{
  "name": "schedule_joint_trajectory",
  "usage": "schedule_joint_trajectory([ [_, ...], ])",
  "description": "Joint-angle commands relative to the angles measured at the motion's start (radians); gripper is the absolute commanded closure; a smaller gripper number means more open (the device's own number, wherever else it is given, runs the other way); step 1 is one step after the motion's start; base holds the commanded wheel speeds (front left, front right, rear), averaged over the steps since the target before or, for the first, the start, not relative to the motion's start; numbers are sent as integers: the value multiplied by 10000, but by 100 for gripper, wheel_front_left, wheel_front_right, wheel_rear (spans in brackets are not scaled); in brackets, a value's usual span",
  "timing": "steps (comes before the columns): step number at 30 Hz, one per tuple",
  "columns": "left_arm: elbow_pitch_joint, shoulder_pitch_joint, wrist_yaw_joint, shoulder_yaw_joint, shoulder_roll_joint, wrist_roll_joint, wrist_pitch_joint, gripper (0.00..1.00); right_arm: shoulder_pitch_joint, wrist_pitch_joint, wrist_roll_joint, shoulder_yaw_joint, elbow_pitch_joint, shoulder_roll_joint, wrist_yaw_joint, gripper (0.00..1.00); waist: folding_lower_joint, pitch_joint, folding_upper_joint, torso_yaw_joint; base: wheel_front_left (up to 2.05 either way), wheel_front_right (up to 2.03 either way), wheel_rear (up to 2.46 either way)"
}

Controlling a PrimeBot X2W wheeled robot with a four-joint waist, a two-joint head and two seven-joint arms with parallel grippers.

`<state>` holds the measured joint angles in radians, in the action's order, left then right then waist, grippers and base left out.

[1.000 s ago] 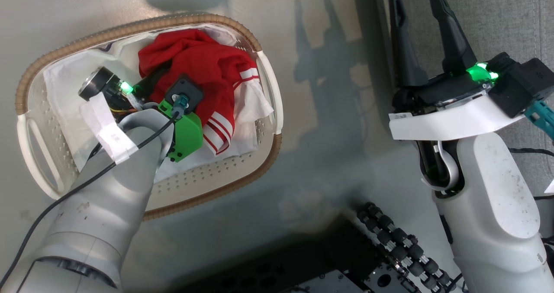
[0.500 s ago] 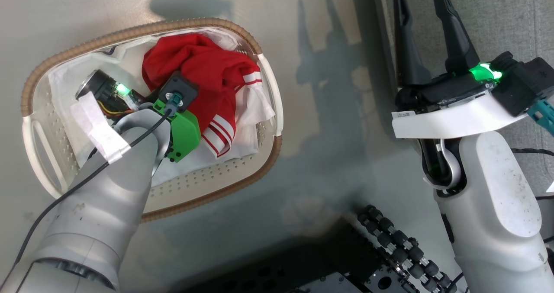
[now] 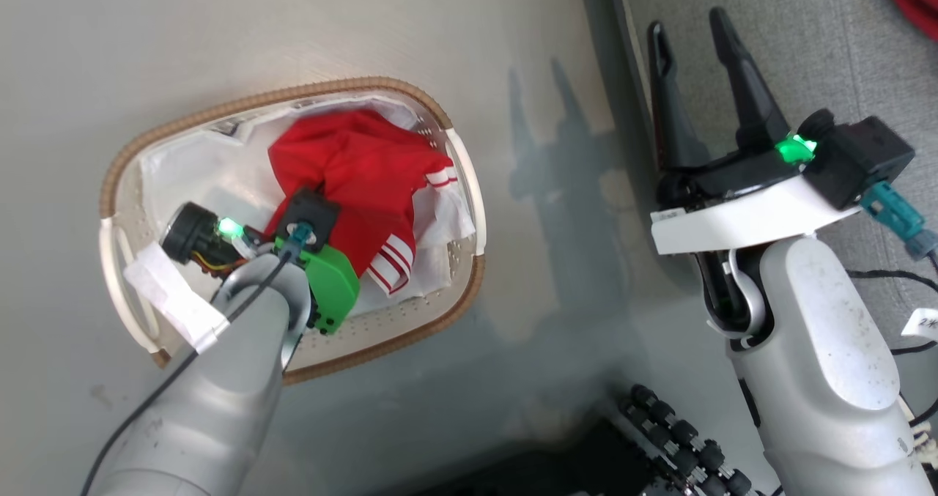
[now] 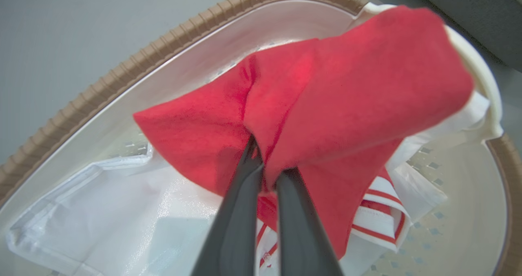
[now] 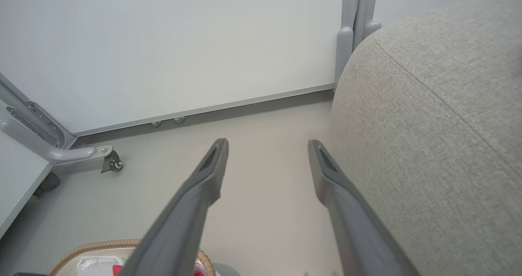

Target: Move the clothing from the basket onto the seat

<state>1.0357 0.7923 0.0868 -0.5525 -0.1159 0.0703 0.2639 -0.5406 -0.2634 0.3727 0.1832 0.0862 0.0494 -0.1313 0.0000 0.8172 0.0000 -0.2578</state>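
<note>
- My left gripper (image 4: 267,166) is pressed together on a fold of the red clothing (image 4: 334,100), inside the basket (image 4: 122,80).
- The fabric bunches around my fingertips.
- Its long axis crosses the basket diagonally, and the striped cuff (image 3: 392,261) points to the near right end.
- My right gripper (image 5: 267,145) is spread, beside the seat (image 5: 428,125).

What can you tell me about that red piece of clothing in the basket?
The red garment is soft fabric crumpled into a heap, with a white cuff striped in red hanging at its lower edge. It sits inside the basket on the white liner, toward one end. The left end effector is shut on a fold of it, and the cloth bunches into creases around the two dark fingers.
</note>
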Motion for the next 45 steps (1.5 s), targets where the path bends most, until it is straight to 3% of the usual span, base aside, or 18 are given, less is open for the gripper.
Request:
schedule_joint_trajectory([
  [1,-144,-278,-43,55,-16,119,8,100,175,-18,-78,22,72,38,10,0,0,-719,0,300,0,0,0],
  [25,-3737,-4220,-129,1535,233,759,10,100,2358,-18,-693,20,1287,42,10,0,0,-4788,0,1872,0,0,0],
  [45,-6318,-5565,268,3092,547,761,10,100,3651,-18,-709,226,1852,42,10,0,0,-6777,0,2197,0,0,0],
])
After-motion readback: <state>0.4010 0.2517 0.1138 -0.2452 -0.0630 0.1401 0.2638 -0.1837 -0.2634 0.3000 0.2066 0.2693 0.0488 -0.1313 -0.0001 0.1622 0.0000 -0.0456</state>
